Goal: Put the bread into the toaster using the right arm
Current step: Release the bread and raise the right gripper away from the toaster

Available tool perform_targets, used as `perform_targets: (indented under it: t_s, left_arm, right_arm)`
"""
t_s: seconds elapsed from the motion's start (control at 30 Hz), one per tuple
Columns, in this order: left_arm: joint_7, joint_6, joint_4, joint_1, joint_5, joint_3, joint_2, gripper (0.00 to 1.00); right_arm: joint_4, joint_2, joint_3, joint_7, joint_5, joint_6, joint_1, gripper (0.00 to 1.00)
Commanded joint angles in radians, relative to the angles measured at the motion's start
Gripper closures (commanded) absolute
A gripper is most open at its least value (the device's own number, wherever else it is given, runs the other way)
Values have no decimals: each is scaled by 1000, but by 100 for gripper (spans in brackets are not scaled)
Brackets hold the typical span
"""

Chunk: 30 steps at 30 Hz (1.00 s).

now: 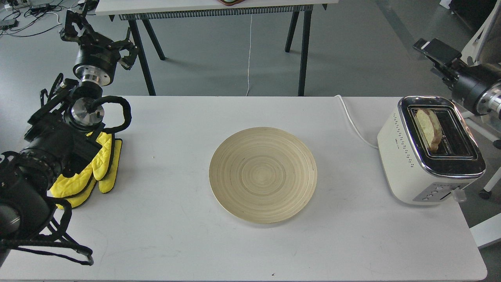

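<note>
bread [429, 129] stands in the toaster [426, 156] left slot | right pincer [428, 49] beyond toaster, state unclear | left pincer [76, 23] unclear | retreat straight, avoid nudging toaster

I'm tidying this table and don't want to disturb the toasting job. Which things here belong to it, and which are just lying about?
Part of the job:
- bread, standing in the left slot
- toaster, at the table's right end
- right gripper, up behind the toaster, holding nothing

Just lying about:
- wooden plate, bare, mid-table
- yellow oven mitts, at the left
- left gripper, raised off the table
</note>
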<state>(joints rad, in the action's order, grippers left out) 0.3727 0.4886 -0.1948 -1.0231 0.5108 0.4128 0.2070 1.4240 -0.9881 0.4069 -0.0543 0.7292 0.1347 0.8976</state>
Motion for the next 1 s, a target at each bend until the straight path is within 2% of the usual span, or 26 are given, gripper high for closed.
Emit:
perform_targets:
  t_s: [0.0,0.1,0.27,0.4,0.53,0.67,0.83,0.97]
  left_arm:
    - [0,0,0,0,0,1,0,0]
    - [0,0,0,0,0,1,0,0]
    - [0,0,0,0,0,1,2,0]
    - [0,0,0,0,0,0,2,0]
    - [0,0,0,0,0,1,2,0]
    - [0,0,0,0,0,1,2,0]
    - [0,0,0,0,0,1,2,0]
    - [0,0,0,0,0,1,2,0]
  right_arm:
    - [-86,127,46,-79,-134,-9,0,0]
    - [-157,236,76,-116,-273,-10,-2,0]
    - [-246,391,159,-119,-580,-10,-3,0]
    - [-374,518,288,-118,-700,-27,-23,0]
    - [-574,644,473,-102,-712,-186,-49,0]
    - [-689,674,564,-101,-714,-322,-63,0]
    - [-724,666,605,-102,-784,-450,-86,0]
    - [-720,664,609,-114,-786,-477,-108,0]
